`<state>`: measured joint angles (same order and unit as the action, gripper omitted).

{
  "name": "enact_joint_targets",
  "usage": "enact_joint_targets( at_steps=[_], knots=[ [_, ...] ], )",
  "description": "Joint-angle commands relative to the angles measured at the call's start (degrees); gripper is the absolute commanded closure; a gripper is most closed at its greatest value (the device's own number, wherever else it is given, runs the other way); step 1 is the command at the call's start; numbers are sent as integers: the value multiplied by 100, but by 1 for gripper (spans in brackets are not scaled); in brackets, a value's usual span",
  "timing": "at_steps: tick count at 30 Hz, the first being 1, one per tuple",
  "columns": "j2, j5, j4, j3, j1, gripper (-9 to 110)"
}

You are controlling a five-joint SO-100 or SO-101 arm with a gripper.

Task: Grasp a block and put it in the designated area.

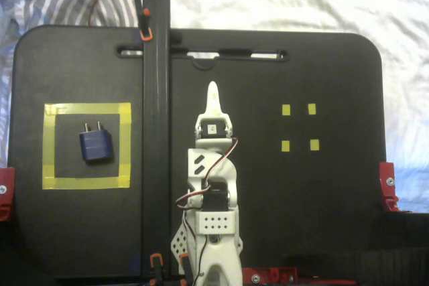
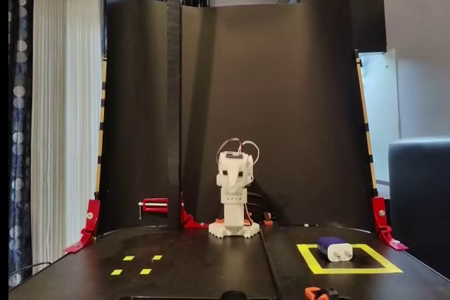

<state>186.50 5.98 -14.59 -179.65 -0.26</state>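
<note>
The dark-blue block (image 1: 96, 145) lies flat inside the yellow-taped designated area (image 1: 86, 182), prongs pointing away from the arm.

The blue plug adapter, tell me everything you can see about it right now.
The block is a small dark-blue boxy plug adapter, smooth and plastic-looking, with two short silver prongs on one end. It lies flat on the black board inside the designated area, the yellow tape square, clear of the tape. The other fixed view shows its pale prong end. Nothing else touches it.
</note>
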Motion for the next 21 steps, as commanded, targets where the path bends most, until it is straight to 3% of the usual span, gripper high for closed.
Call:
enact_joint_targets(
  at_steps=[1, 21],
  knots=[
    [158, 53, -193, -26, 18, 101],
    [325, 193, -2707, -44, -97, 101]
  ],
)
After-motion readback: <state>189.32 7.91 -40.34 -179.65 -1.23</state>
